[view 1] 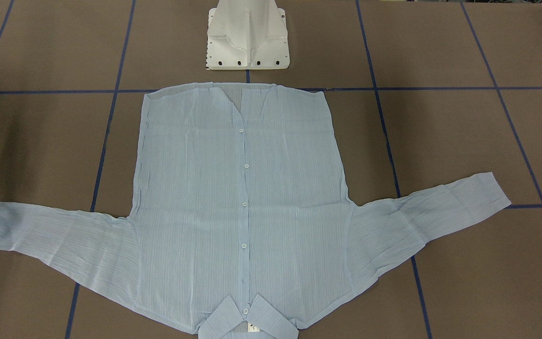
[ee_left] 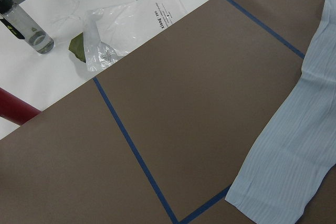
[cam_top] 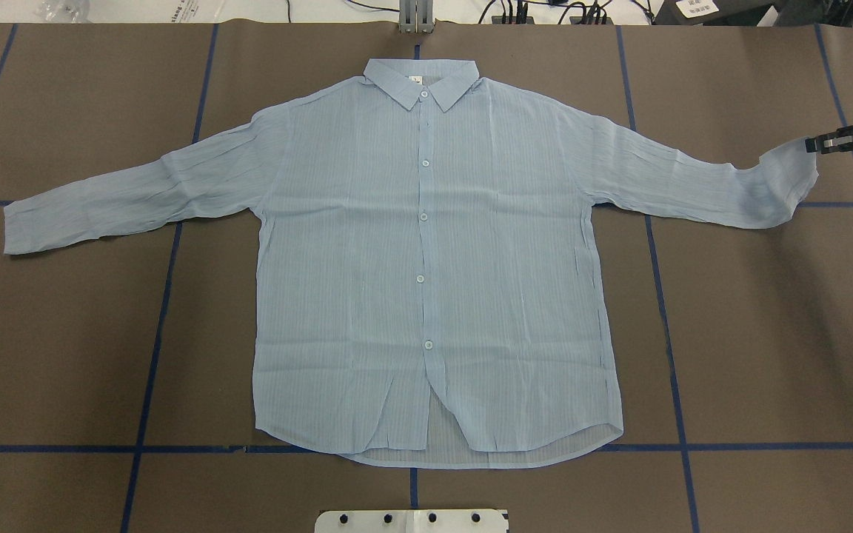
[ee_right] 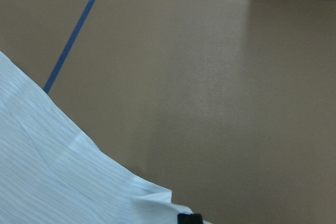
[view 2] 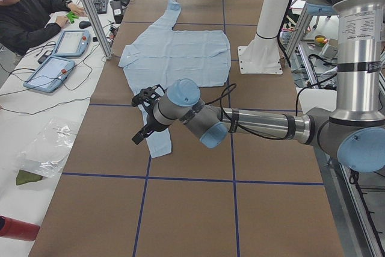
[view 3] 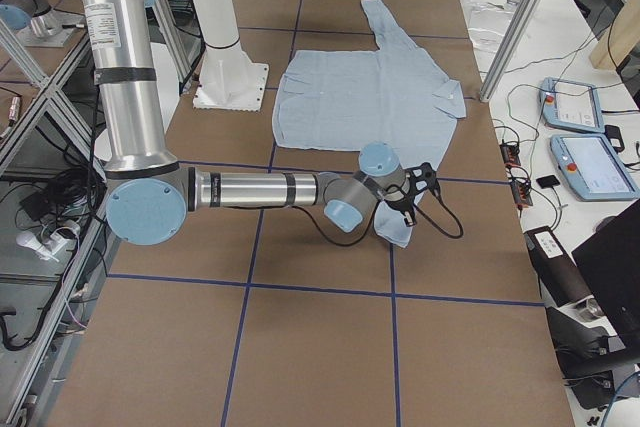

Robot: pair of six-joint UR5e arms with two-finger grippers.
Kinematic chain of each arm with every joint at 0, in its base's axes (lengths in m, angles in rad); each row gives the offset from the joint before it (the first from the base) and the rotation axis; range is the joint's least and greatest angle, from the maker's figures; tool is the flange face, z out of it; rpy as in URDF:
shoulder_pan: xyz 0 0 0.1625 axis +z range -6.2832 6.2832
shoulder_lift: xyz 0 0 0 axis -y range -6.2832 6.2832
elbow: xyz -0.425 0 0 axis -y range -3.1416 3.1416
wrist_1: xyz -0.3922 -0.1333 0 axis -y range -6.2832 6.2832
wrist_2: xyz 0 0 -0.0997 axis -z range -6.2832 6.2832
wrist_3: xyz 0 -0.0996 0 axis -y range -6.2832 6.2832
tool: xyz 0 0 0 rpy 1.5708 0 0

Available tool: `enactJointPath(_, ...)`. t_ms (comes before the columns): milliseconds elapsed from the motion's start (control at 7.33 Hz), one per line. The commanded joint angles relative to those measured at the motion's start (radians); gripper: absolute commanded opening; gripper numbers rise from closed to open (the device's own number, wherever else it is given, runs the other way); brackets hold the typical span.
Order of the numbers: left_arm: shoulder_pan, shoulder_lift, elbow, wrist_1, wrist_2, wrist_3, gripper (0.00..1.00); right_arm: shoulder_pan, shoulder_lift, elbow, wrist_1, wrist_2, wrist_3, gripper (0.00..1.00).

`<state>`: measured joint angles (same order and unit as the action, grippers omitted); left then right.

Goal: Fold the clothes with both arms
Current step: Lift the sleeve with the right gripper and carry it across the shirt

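The light blue striped shirt (cam_top: 426,259) lies flat and buttoned on the brown table, collar at the far side and both sleeves spread out. My right gripper (cam_top: 813,144) is shut on the right sleeve's cuff (cam_top: 785,174), which is lifted and curled off the table; the right exterior view shows this gripper (view 3: 416,187) at that cuff. My left gripper (view 2: 143,118) hangs just above the left sleeve's cuff (view 2: 157,144), which lies flat, and I cannot tell whether it is open or shut. The left wrist view shows only that sleeve (ee_left: 286,156).
The white pedestal base (view 1: 247,37) stands at the shirt's hem side. Blue tape lines (cam_top: 167,296) cross the brown table. Beyond the far edge a white bench holds a plastic bag (ee_left: 105,40), a bottle (ee_left: 23,24) and two tablets (view 2: 60,58), with a seated person (view 2: 30,10).
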<state>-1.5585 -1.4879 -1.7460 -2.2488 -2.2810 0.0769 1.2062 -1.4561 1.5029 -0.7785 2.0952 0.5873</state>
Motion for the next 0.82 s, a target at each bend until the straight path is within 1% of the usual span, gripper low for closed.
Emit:
enactJointPath(0, 0.0, 0.0, 0.0, 0.0, 0.0, 0.0, 1.0, -0.008, 0.049, 0.23, -0.285, -0.006, 0.105, 0.0)
enactJointPath(136, 0.002, 0.0, 0.0, 0.0, 0.0, 0.0, 1.0, -0.042, 0.095, 0.267, -0.347, -0.014, 0.17, 0.0)
enactJointPath(273, 0.002, 0.0, 0.002, 0.002, 0.0, 0.0, 1.0, -0.097, 0.164, 0.269, -0.379, -0.061, 0.275, 0.0)
enactJointPath(409, 0.002, 0.0, 0.002, 0.0, 0.0, 0.0, 1.0, -0.187, 0.251, 0.266, -0.448, -0.169, 0.383, 0.0)
enactJointPath(545, 0.002, 0.0, 0.009, 0.0, 0.0, 0.0, 1.0, -0.274, 0.358, 0.257, -0.564, -0.272, 0.454, 0.0)
enactJointPath(682, 0.002, 0.0, 0.016, -0.015, 0.0, 0.0, 1.0, -0.334, 0.453, 0.244, -0.65, -0.338, 0.533, 0.0)
